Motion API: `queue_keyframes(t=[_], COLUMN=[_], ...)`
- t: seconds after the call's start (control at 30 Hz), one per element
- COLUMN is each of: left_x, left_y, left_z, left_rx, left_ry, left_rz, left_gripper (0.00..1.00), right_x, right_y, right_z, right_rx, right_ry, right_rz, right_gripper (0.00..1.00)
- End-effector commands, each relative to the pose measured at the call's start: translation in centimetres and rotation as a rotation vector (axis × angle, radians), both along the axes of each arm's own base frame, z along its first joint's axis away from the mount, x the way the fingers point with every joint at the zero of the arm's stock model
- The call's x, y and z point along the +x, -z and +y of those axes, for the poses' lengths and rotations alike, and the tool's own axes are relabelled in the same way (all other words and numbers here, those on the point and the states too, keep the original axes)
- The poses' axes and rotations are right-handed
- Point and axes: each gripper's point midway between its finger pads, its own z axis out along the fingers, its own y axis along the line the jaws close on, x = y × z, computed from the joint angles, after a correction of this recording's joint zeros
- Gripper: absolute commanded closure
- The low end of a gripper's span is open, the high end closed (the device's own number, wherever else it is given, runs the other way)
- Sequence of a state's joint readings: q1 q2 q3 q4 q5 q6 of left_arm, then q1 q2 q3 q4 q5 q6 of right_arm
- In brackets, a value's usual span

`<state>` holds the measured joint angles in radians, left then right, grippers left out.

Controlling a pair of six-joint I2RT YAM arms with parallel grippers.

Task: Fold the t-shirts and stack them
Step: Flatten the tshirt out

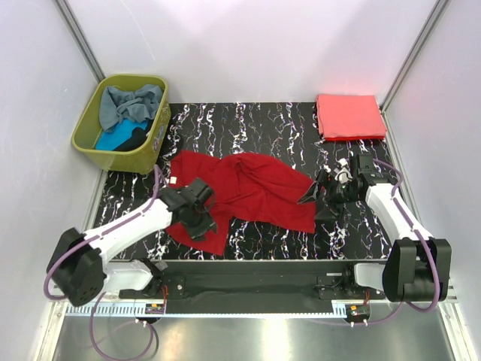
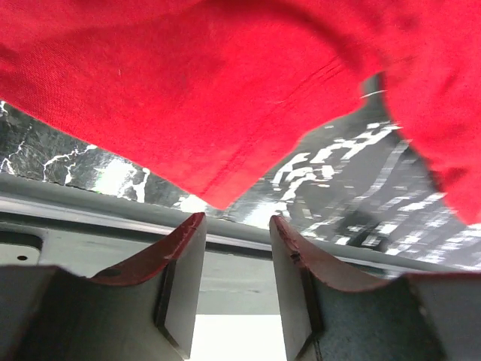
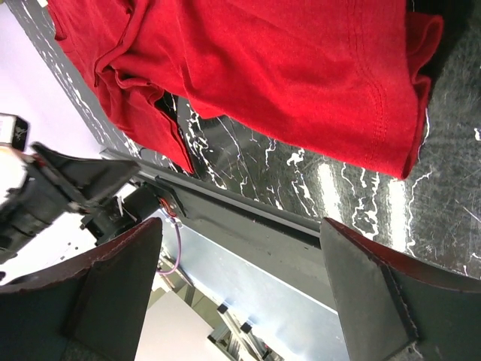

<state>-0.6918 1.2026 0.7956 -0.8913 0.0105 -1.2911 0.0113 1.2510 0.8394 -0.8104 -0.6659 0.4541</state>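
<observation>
A large dark red t-shirt lies crumpled across the middle of the black marbled table. My left gripper hovers over its near left part. In the left wrist view the left gripper is open with nothing between the jaws, and a corner of the red t-shirt sits just past the tips. My right gripper stands wide open at the shirt's right edge. The right wrist view shows the right gripper empty and short of the red hem. A folded coral-pink t-shirt lies at the back right.
An olive-green basket stands at the back left corner. It holds a grey-blue t-shirt, a turquoise one and a black one. White walls close in the table on three sides. A metal rail runs along the near edge.
</observation>
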Motion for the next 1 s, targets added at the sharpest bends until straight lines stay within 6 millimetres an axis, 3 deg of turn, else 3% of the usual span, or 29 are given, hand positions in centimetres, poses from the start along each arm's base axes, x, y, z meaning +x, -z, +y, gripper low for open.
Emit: queue_keyframes(t=[0.0,0.2,0.43,0.53,0.97], left_x=[-0.5,-1.5,-2.5,-3.3,-3.7], left_y=[0.0,1.4,3.3,4.0,5.6], left_z=[-1.2,-1.8,-3.7,-3.2,-3.2], left_rx=[0.004,0.016,-0.013,0.003,0.007], left_ry=[0.07,0.057,0.001,-0.031,-0.04], left_rz=[0.009,0.058,0.112,0.126,0.132], left_gripper=[0.55,0.46,0.54,0.57,0.52], right_x=[1.1,0.8,0.4,0.3,-0.3], right_y=[-0.5,-0.2,0.5,0.3,0.5], right_z=[0.1,-0.1,-0.1,0.0,0.0], right_rx=[-0.001,-0.012,-0.011,-0.007,-0.004], right_ry=[0.007,0.02,0.026,0.03,0.033], right_rz=[-0.04,-0.037,-0.021,-0.025,-0.022], right_gripper=[0.08,0.08,0.08,0.08,0.08])
